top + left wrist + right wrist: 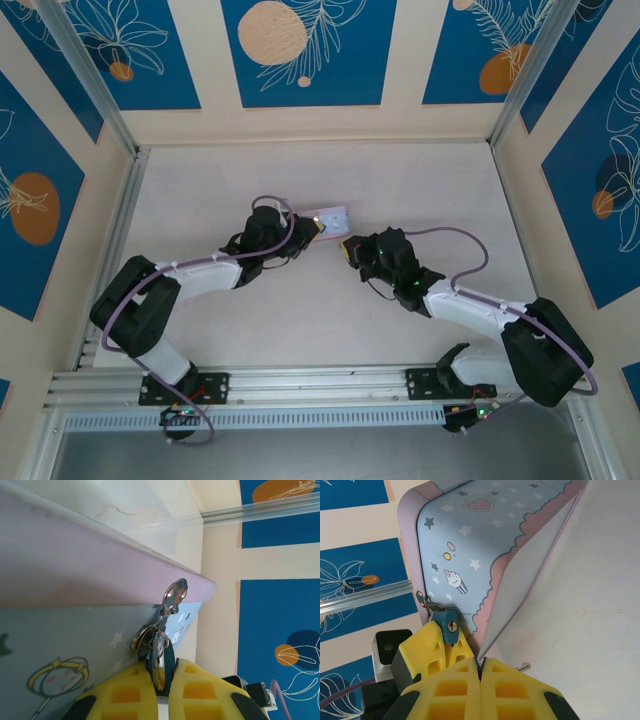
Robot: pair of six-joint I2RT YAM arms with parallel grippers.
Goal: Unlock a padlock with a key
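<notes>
Left wrist, padlock (161,655) apparently nipped within left pincer (161,669), just beside tin (75,640).

Small bluish-grey padlock (451,628) at tin's (470,545) edge

Left arm (200,273), right arm (470,308) — elbows bent, wrists angled inward, jaws closed

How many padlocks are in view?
1. The small bluish-grey padlock sits at the latch of the pastel blue cartoon-printed tin box, clamped in the left gripper. The tin's far sides are hidden, so more could be there.
</notes>
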